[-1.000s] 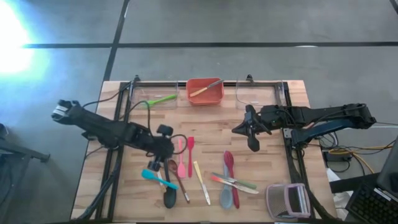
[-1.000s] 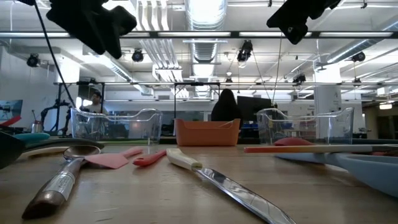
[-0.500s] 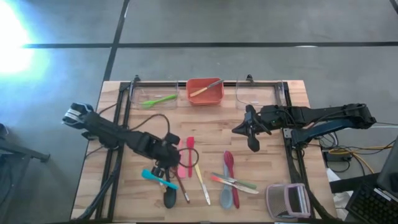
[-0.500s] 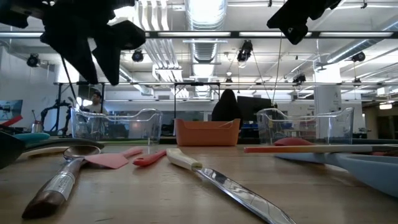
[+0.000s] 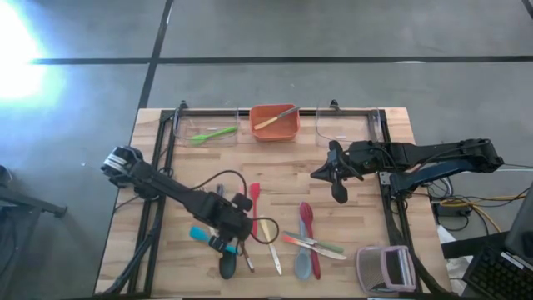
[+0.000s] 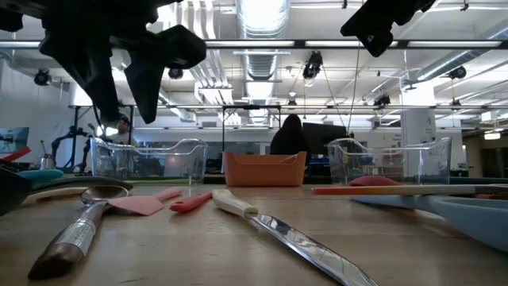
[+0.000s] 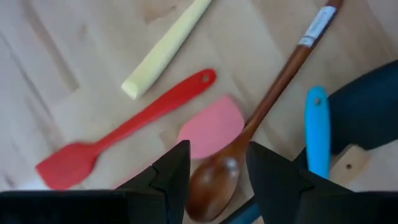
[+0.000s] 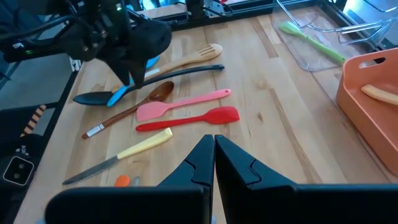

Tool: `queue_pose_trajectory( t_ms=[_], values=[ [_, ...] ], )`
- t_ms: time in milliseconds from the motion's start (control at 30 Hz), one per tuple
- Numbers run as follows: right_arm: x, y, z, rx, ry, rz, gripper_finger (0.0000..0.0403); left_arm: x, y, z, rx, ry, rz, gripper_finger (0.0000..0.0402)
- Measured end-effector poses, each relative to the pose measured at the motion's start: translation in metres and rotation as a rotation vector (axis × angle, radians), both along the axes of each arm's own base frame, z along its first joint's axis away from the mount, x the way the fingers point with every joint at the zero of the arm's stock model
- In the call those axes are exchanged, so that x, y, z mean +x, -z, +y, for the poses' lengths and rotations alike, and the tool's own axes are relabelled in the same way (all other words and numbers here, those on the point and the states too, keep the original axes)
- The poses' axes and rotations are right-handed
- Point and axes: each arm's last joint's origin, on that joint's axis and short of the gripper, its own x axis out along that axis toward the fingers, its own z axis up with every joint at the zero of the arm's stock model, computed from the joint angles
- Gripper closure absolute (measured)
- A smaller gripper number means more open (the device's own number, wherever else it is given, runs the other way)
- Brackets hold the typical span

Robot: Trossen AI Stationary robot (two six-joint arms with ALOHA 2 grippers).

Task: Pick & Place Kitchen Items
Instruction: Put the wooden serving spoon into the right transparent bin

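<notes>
Several kitchen items lie near the table's front middle: a red spatula (image 7: 124, 134), a pink spatula (image 7: 211, 124), a brown wooden spoon (image 7: 214, 180), a yellow-handled knife (image 7: 165, 46), a blue-handled utensil (image 7: 317, 130), a black spoon (image 5: 226, 267) and a red spoon (image 5: 310, 221). My left gripper (image 5: 237, 221) hangs open above the wooden spoon's bowl and the pink spatula's blade, clear of the table in the low view (image 6: 127, 91). My right gripper (image 5: 321, 173) waits shut, in the air over the table's right half (image 8: 214, 149).
At the far edge stand an orange bin (image 5: 275, 122) holding a pale wooden utensil, a clear bin (image 5: 204, 129) with a green utensil, and another clear bin (image 5: 341, 129). A clear container (image 5: 385, 268) sits at the near right corner.
My left gripper has gone toward the table's right and near edges and down, from beside the utensils to over the wooden spoon and pink spatula, tipping more steeply downward. Its finger gap looks the same. The utensils lie as before.
</notes>
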Motion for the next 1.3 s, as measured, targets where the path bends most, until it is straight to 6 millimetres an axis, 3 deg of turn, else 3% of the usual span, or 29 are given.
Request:
queue_pose_trajectory(
  t_ms=[533,1033,1300],
  values=[
    [0.0,0.0,0.0,-0.003,-0.002,-0.002,0.0394,0.003,0.015,-0.019,0.08,0.224,0.027,0.0243],
    [0.001,-0.002,0.0,-0.002,-0.002,-0.022,0.0394,0.0,0.026,0.005,0.08,0.088,0.142,0.0243],
    [0.001,-0.002,0.0,-0.008,-0.005,-0.022,0.0394,0.004,0.024,0.0,0.059,0.147,0.086,0.0243]
  ],
)
